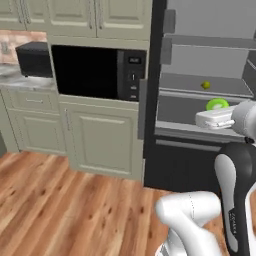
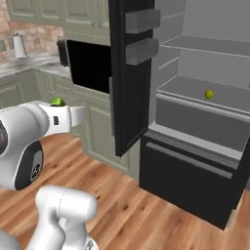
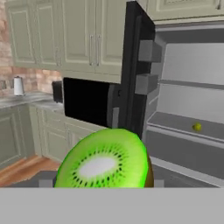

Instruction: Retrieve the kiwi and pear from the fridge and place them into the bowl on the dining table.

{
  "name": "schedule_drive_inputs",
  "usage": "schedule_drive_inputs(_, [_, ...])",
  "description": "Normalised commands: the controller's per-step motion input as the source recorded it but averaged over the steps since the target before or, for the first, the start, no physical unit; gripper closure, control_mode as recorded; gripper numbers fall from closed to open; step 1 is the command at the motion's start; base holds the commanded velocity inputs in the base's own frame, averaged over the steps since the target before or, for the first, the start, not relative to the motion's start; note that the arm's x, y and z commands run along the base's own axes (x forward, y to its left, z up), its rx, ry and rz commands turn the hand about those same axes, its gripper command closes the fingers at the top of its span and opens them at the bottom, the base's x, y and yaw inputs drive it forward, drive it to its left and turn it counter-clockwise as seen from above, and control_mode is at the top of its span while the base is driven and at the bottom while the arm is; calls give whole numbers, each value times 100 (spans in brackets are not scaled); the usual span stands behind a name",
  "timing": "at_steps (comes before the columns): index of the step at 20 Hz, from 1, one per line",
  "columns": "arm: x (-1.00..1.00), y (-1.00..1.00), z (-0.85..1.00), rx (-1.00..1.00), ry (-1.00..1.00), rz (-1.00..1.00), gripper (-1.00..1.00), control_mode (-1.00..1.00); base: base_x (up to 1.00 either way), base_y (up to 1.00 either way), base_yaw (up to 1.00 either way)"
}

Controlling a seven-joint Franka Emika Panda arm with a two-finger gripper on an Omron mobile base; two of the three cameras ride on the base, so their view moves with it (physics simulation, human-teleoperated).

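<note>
My gripper (image 3: 103,183) is shut on the kiwi (image 3: 105,162), a halved bright-green fruit whose cut face fills the bottom of the hand view. The kiwi (image 1: 217,104) shows as a green cap at the white hand, out in front of the open fridge (image 1: 210,60), and again at the hand in the right base view (image 2: 57,102). The pear (image 1: 205,85), small and yellow, lies on a grey middle shelf inside the fridge (image 2: 205,73); the pear (image 2: 209,94) (image 3: 197,127) is well beyond the hand. The bowl and the dining table are out of view.
The fridge's left door (image 2: 129,73) stands swung open, with grey door bins, between the arm and the interior. A built-in black microwave (image 1: 97,72) sits in pale green cabinets to the left. The closed lower fridge drawer (image 2: 195,180) is black. Wood floor lies below.
</note>
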Motion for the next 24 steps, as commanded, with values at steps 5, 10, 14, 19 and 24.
schedule_drive_inputs(5, [0,0,0,0,0,0,100,100,-72,-5,39])
schedule_drive_inputs(10, [0,0,0,0,0,0,100,100,-90,-5,38])
schedule_drive_inputs(14, [0,0,0,0,0,0,100,100,-100,-4,35])
schedule_drive_inputs(19, [0,0,0,0,0,0,100,100,-97,-6,36])
schedule_drive_inputs(24, [0,0,0,0,0,0,100,100,-88,-9,40])
